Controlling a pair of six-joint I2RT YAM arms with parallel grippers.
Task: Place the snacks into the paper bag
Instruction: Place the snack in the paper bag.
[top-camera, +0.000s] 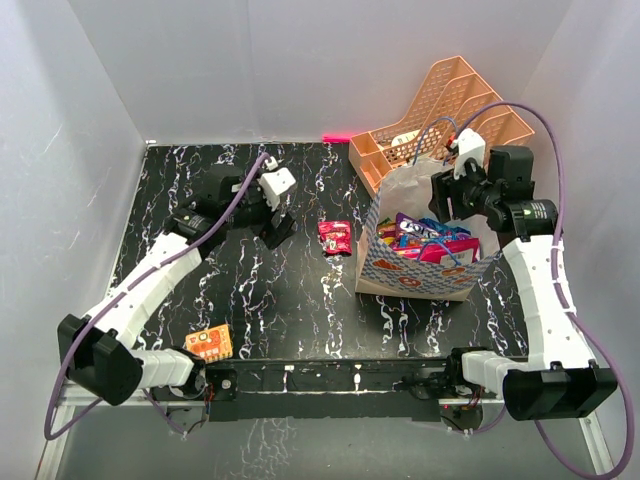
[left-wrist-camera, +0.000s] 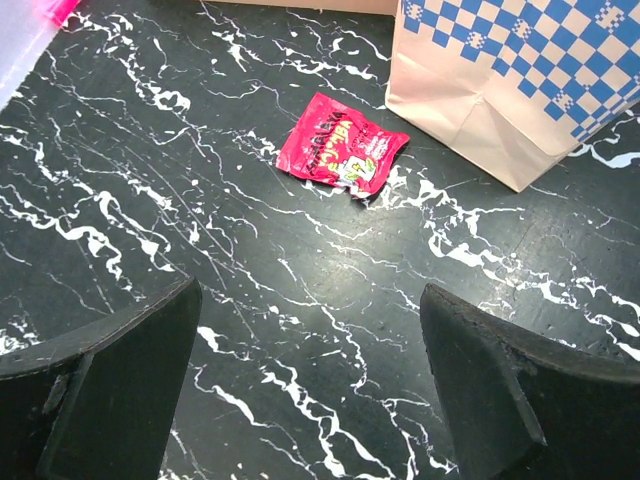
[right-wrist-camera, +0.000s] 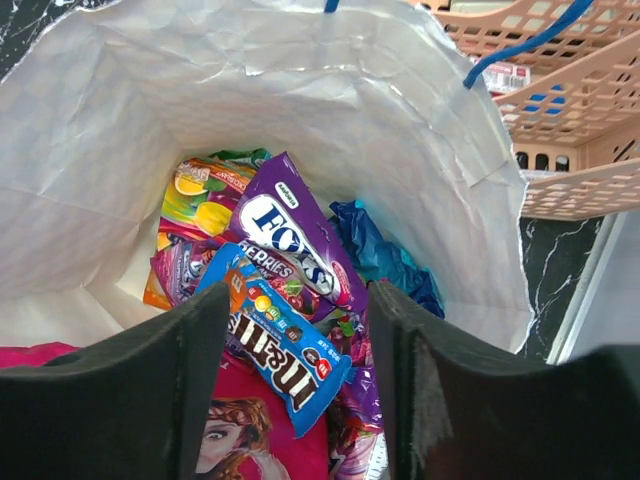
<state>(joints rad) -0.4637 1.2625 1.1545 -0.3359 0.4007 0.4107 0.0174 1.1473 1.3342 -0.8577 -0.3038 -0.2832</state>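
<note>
The cream paper bag (top-camera: 415, 272) with a blue patterned band stands right of centre and holds several snacks (top-camera: 425, 240). My right gripper (top-camera: 452, 196) hangs open and empty over its mouth. In the right wrist view I look down into the bag (right-wrist-camera: 120, 130) at a blue packet (right-wrist-camera: 285, 335), a purple packet (right-wrist-camera: 290, 235) and a pink one (right-wrist-camera: 245, 430). A red packet (top-camera: 334, 237) lies on the table left of the bag; it shows in the left wrist view (left-wrist-camera: 342, 147). An orange packet (top-camera: 210, 343) lies near the front left. My left gripper (top-camera: 278, 225) is open and empty, left of the red packet.
A peach mesh file organizer (top-camera: 440, 115) stands behind the bag at the back right, also in the right wrist view (right-wrist-camera: 570, 120). A pink object (top-camera: 336, 136) lies at the table's back edge. White walls enclose the black marbled table (top-camera: 260, 290).
</note>
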